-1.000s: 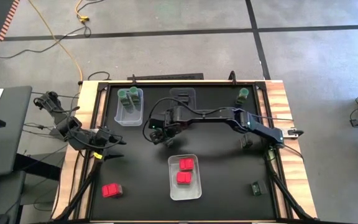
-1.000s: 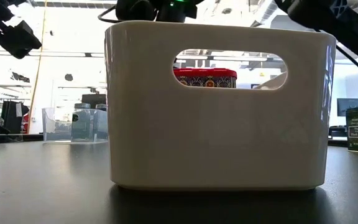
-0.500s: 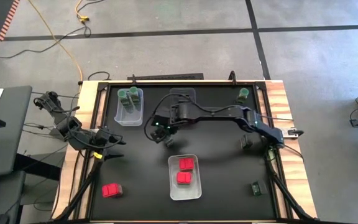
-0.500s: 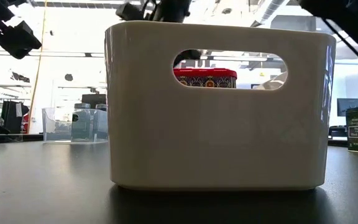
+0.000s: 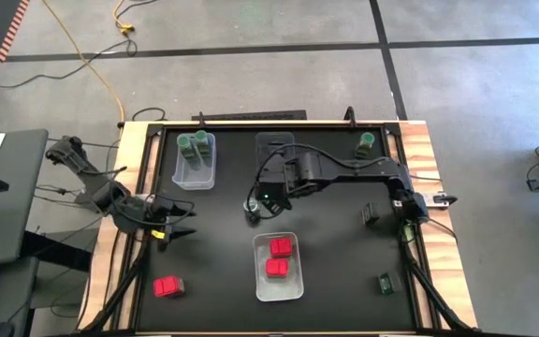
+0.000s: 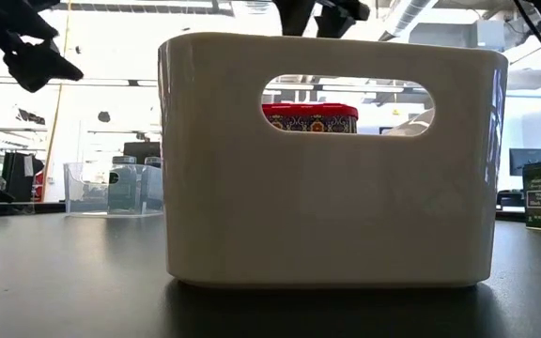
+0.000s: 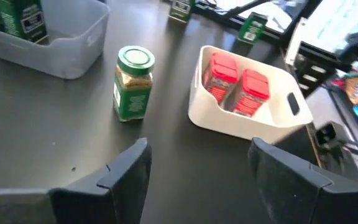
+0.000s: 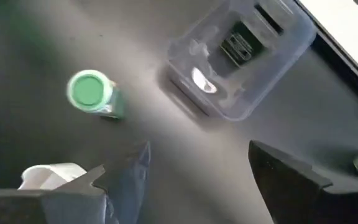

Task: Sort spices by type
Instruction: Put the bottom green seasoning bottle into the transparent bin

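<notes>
Two red-lidded spice jars [image 5: 278,257] sit in the white bin [image 5: 260,281]. One red-lidded spice jar and a round green-lidded jar [image 5: 252,212] wait on the black table [image 5: 213,253]. Both grippers, left [image 5: 181,230] and right [image 5: 262,194], are open and empty.

I work in a robotics lab or workshop hall. My black-topped table with pale wooden edges [image 5: 427,178] stands on a grey concrete floor marked with dark tape lines [image 5: 251,47], where a yellow power cable [image 5: 90,58] trails. Across the table I see a bright open room with ceiling ducts [image 6: 421,11] and a dark flat monitor [image 6: 527,160].
</notes>
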